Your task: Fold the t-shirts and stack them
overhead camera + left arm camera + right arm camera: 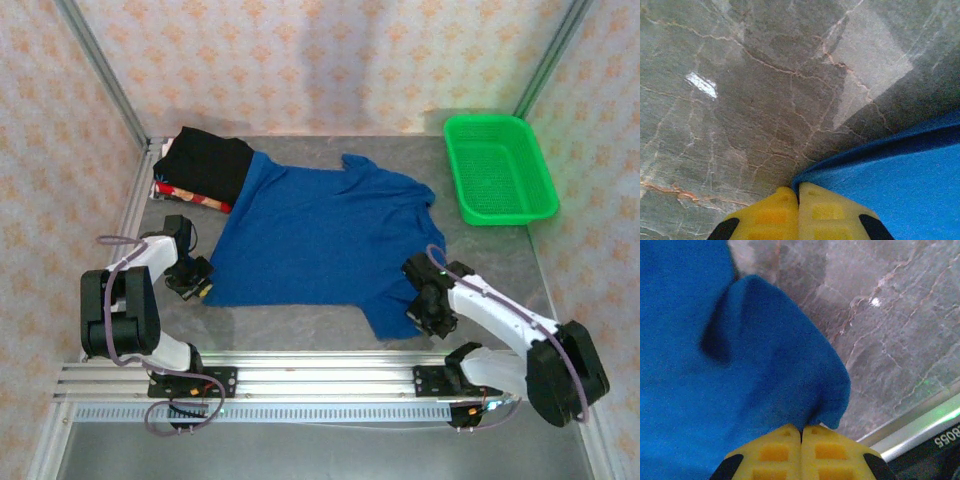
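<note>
A royal blue t-shirt (310, 235) lies spread flat, plain side up, on the grey marble table (300, 325). My left gripper (197, 285) is shut on the shirt's near left corner; its yellow fingers (775, 212) pinch the blue hem (880, 150). My right gripper (420, 318) is shut on the near right corner, where the blue cloth (765, 365) bunches above the yellow fingertips (832, 447). A folded black t-shirt (205, 165) lies on a folded red-patterned t-shirt (190, 196) at the back left, beside the blue shirt's edge.
A green plastic basket (500, 170) stands at the back right. Metal frame posts (100, 70) and patterned walls close in the table. An aluminium rail (320, 375) runs along the near edge (920, 425).
</note>
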You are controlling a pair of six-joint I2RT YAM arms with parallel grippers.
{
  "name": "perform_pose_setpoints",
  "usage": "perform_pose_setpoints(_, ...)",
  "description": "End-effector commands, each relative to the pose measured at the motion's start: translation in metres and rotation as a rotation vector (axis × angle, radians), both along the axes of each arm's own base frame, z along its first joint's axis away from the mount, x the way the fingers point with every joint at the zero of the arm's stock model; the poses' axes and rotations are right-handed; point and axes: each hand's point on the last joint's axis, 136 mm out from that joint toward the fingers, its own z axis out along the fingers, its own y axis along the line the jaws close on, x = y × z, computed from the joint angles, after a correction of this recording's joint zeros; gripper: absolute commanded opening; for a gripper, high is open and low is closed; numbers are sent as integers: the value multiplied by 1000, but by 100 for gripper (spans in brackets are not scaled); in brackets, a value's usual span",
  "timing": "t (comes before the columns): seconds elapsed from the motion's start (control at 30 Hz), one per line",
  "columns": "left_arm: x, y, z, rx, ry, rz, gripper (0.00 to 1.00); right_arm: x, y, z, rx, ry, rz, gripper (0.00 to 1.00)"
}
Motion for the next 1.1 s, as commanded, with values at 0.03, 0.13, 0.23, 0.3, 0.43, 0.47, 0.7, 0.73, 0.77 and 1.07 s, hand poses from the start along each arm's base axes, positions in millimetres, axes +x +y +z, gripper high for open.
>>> perform_pose_setpoints(0.03, 14, -41, 13, -189, -96, -73, 0, -3, -11, 32, -43, -28, -6, 0)
perform_pose_setpoints(0.13, 18, -39, 31, -172, -137, -79, 0, 9, -13, 52, -71, -65, 21, 0)
perform_pose_setpoints(0.23, 27, -38, 47, -162, -170, -81, 0, 26, -8, 66, -85, -89, 56, 0)
perform_pose_setpoints(0.3, 35, -35, 58, -147, -197, -88, 0, 39, -5, 75, -95, -102, 80, 0)
perform_pose_setpoints(0.43, 50, -29, 77, -121, -241, -97, 0, 63, -8, 87, -139, -111, 135, 0)
perform_pose_setpoints(0.47, 55, -29, 80, -122, -251, -97, 0, 69, -8, 89, -138, -111, 141, 0)
perform_pose_setpoints(0.7, 73, -17, 90, -90, -276, -90, 0, 107, -18, 104, -137, -137, 169, 0)
perform_pose_setpoints(0.73, 74, -15, 90, -89, -274, -84, 0, 112, -20, 104, -136, -138, 173, 0)
perform_pose_setpoints(0.77, 75, -13, 89, -88, -276, -80, 0, 115, -23, 104, -138, -137, 174, 0)
perform_pose_setpoints(1.07, 100, -5, 91, -87, -293, -73, 0, 142, -36, 102, -128, -133, 185, 0)
